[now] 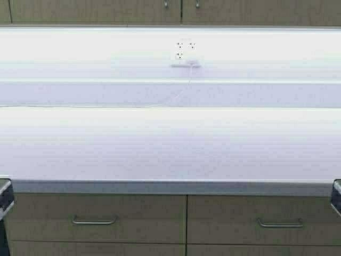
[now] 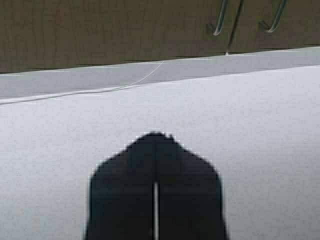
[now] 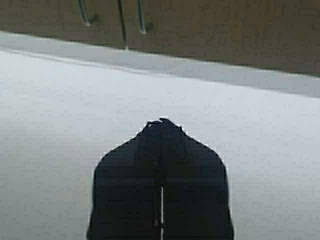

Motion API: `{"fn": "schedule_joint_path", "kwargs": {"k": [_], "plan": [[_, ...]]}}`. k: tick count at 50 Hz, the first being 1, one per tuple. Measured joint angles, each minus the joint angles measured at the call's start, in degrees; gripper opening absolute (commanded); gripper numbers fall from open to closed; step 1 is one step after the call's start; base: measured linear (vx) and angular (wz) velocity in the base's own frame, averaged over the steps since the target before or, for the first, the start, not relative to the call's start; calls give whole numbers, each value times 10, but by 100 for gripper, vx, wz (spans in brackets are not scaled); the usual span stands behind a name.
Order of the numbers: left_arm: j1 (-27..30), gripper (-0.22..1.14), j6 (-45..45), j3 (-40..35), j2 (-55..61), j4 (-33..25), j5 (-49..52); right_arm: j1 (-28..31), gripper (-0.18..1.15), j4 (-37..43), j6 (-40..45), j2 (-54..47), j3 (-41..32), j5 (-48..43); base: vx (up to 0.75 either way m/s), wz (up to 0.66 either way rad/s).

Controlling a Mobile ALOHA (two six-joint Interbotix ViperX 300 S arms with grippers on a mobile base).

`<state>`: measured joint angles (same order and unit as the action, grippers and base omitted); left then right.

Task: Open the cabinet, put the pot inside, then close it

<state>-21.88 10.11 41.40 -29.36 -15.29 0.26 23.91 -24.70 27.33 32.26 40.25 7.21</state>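
while both arms wait high above the counter, left gripper and right gripper pressed together on nothing, the cabinet hangs closed above the countertop; no pot is visible.

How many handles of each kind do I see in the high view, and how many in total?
Vertical bar handles on the upper cabinet: 2
Horizontal drawer handles below the countertop: 2
Total: 4
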Motion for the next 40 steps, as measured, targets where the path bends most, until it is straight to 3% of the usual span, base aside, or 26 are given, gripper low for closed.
{"fn": "schedule_joint_path", "kwargs": {"k": [40], "plan": [[1, 3, -3, 4, 0, -1, 0, 0, 6, 0, -1, 8, 1, 11, 0, 0]]}}
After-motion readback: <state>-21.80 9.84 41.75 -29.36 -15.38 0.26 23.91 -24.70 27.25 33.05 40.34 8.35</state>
